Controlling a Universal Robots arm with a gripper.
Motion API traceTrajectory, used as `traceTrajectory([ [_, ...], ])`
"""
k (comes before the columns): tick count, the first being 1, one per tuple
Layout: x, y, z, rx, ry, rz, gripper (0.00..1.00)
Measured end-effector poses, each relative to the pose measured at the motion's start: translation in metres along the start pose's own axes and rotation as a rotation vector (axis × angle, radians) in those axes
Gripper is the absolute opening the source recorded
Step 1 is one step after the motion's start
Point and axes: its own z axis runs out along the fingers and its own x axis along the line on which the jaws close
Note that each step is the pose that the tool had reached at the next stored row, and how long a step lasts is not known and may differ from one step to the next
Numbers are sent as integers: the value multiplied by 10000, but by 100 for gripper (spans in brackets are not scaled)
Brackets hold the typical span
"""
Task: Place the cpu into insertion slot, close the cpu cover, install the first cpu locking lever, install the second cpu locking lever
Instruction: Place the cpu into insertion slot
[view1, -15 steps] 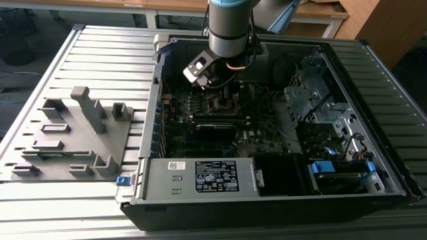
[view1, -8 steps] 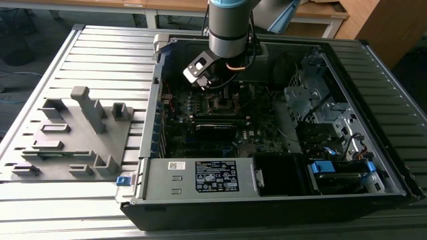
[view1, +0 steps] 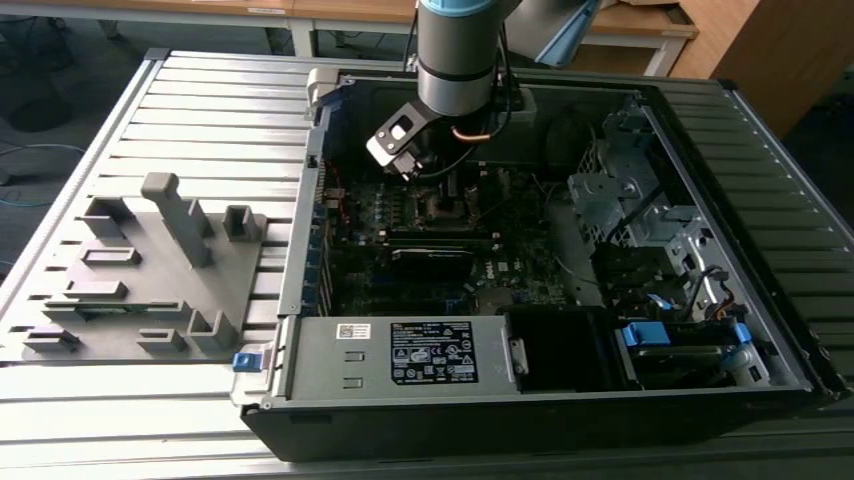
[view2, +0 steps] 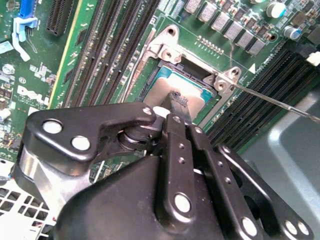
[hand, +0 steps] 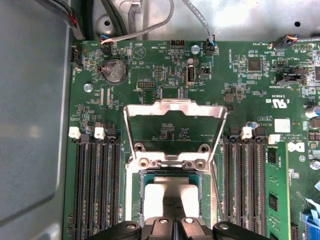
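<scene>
The pincer (view2: 177, 101) has its fingers nearly together with nothing visible between them, tips on or just above the cpu (view2: 161, 91). The cpu lies within the insertion slot (hand: 140, 196), and the cpu cover (hand: 175, 107) stands raised. If the chip sits skewed, downward pressure could bend the socket's contacts. A sideways drag could scratch or shift it.

We read no print: black label (view1: 431, 352), white barcode sticker (view1: 354, 332) on power supply (view1: 320, 362), well apart from gripper (view2: 176, 102), too small.
</scene>
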Motion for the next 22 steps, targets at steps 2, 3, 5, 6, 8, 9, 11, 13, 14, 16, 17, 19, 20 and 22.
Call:
traceTrajectory([
  [2,0,0,1,-1,2,0,11],
  [3,0,0,1,-1,2,1,11],
  [5,3,3,-37,-6,11,1,11],
  [6,2,4,-60,-2,4,1,11],
  [8,4,7,-101,-3,4,1,11],
  [9,4,8,-120,-2,3,1,11],
  [11,5,10,-150,-2,4,1,11],
  [13,6,10,-153,-3,5,0,11],
  [14,6,10,-153,-4,6,1,11],
  [16,5,10,-154,-3,5,0,11],
  [17,5,10,-154,-3,4,0,11],
  [19,5,10,-164,0,0,1,11],
  [20,6,10,-165,-2,3,1,11],
  [22,6,11,-165,-3,6,0,11],
])
